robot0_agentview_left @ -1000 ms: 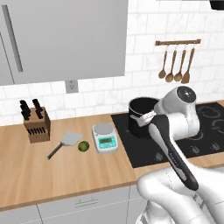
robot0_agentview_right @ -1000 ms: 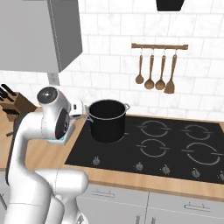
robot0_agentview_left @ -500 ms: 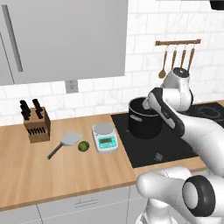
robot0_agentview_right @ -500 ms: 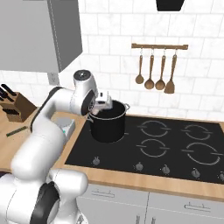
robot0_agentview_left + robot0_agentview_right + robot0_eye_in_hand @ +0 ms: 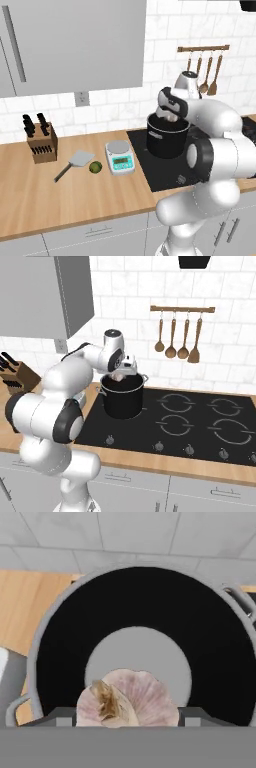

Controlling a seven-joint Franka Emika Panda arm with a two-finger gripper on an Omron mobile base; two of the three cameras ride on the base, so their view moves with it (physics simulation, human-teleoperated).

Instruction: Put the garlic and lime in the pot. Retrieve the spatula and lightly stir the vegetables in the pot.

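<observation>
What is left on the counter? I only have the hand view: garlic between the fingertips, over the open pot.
Observer: The lime lies on the wood counter, not yet in the pot.
Operator: And the spatula?
Observer: It lies flat just left of the lime, handle pointing toward the counter's front.
Operator: Anything between them and the pot?
Observer: A kitchen scale stands right of the lime, beside the cooktop.
Operator: Where does the pot stand?
Observer: On the cooktop's rear left burner; the gripper holds the garlic above its rim.
</observation>
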